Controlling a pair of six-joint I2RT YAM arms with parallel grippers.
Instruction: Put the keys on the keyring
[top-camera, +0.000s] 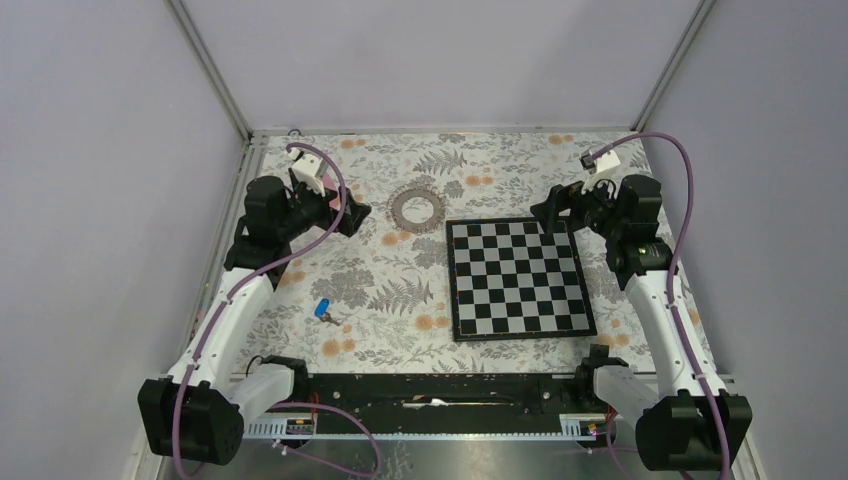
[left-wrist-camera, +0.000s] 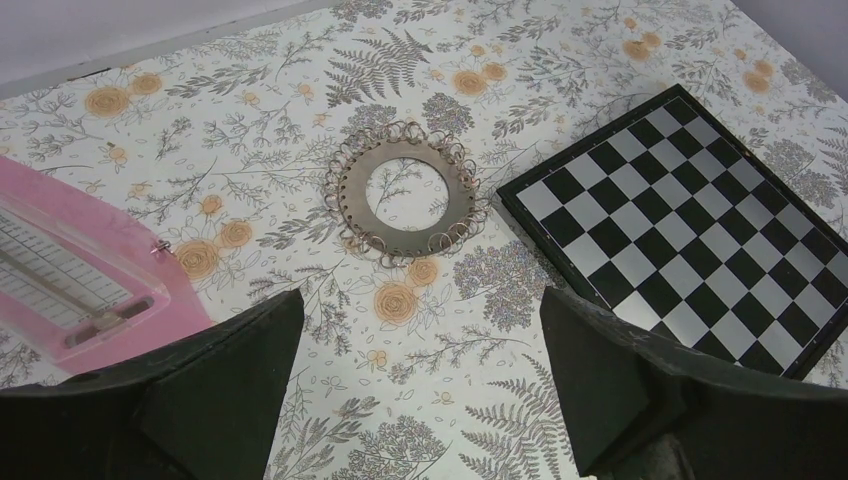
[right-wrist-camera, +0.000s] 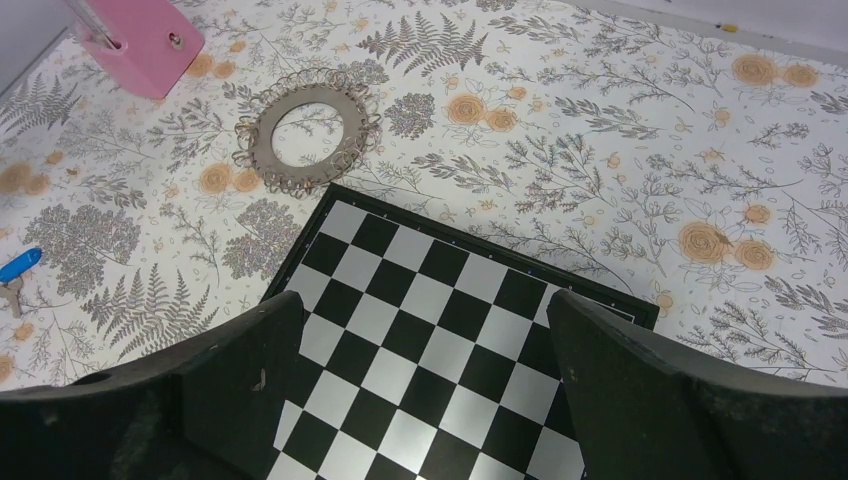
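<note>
Top external view: shows both arms reaching over the far half of the flowered bench (top-camera: 385, 300), with the left tool (top-camera: 352, 218) spread wide and pinching nothing, and the right tool (top-camera: 552, 208) likewise spread and empty. Places the keyring (top-camera: 417, 208) flat on the bench between the two tools, just beyond the far left corner of the chessboard (top-camera: 518, 278) and apart from it. Puts the one visible key (top-camera: 325, 312), blue-headed, well apart from the keyring on the near left part of the bench, left of the chessboard and touching neither. Left wrist view: looks down past the gaping left tool (left-wrist-camera: 420, 300) at the keyring (left-wrist-camera: 352, 200), a flat grey band edged with small wire loops, the chessboard (left-wrist-camera: 690, 220) lying to its right. Right wrist view: hangs the open right tool (right-wrist-camera: 422, 300) over the chessboard (right-wrist-camera: 420, 350), with the keyring (right-wrist-camera: 258, 148) beyond its corner and the key (right-wrist-camera: 18, 268) at the far left edge.
</note>
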